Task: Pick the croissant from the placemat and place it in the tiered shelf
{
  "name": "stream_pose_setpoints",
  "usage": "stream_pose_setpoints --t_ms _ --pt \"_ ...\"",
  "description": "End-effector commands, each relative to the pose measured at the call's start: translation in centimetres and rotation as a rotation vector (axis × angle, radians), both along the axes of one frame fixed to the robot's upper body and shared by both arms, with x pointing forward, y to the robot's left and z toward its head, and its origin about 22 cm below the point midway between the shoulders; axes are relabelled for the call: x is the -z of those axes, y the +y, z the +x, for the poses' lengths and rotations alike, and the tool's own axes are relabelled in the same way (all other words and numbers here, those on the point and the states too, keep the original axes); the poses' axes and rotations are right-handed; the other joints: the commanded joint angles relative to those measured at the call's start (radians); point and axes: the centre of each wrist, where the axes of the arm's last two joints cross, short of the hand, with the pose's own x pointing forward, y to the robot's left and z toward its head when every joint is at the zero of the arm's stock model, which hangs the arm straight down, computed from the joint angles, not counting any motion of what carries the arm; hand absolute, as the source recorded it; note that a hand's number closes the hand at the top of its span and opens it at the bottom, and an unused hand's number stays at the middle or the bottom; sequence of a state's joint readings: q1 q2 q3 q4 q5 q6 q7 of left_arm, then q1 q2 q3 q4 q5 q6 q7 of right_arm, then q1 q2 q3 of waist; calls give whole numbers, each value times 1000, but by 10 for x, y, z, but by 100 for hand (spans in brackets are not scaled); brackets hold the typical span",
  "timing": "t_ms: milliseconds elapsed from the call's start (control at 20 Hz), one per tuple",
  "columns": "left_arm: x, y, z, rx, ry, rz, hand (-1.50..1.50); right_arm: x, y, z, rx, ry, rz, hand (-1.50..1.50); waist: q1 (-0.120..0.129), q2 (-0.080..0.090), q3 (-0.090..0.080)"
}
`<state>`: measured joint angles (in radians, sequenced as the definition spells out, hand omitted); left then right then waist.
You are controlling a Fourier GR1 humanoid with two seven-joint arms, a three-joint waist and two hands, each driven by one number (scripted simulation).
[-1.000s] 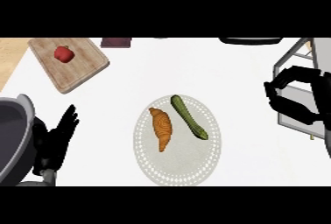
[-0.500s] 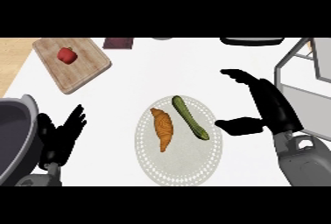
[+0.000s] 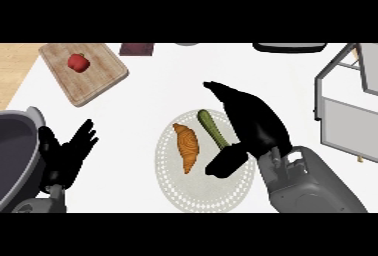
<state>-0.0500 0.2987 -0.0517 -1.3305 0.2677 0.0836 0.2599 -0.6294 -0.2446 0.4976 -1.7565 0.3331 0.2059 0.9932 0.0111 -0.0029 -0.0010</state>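
The white counter (image 3: 148,115) fills the view. At its right edge stands the tiered shelf (image 3: 341,107), a grey frame with flat trays, well apart from the food. At the left edge a dark round pot (image 3: 15,150) shows in part. Toward the upper left lies a wooden cutting board (image 3: 92,82) with a red pepper (image 3: 79,62) on it.

In the middle sits the round white placemat (image 3: 184,192), lacy at its rim. The right hand (image 3: 251,120) hangs over the placemat's right half, fingers stretched up-counter and thumb reaching down-left toward the food; it is spread wide and has hold of nothing. The left hand (image 3: 70,150) rests by the pot, fingers up and relaxed, also empty.

On the placemat lies the croissant (image 3: 188,147), lengthwise, with a green cucumber (image 3: 212,129) just beside it on the right, partly under the right hand.

The step in hand looks to be the reach: the right hand is over the placemat but not yet at the croissant. The next move calls for shifting left past the cucumber, lowering, and closing round the croissant alone before carrying it right to the shelf.
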Motion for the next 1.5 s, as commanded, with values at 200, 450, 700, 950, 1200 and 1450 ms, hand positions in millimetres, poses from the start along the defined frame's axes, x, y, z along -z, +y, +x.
stream_pose_setpoints --t_ms 200,450,700,950,1200,1450 --pt "4 -8 -2 18 26 -11 0 8 89 1 145 34 -173 -150 4 2 0" --pt "0 -2 8 22 -9 10 0 15 112 22 216 17 -295 -150 15 5 -1" --pt "3 -15 13 16 -5 4 0 52 115 29 235 115 -356 -150 12 6 0" --pt "2 -15 4 22 -7 9 0 50 125 30 218 143 -428 -150 13 3 0" --pt "3 -11 9 7 1 3 0 74 126 30 271 163 -476 -150 10 3 0" --pt "11 -16 3 24 4 -23 0 87 133 17 293 136 -516 -150 17 2 0"
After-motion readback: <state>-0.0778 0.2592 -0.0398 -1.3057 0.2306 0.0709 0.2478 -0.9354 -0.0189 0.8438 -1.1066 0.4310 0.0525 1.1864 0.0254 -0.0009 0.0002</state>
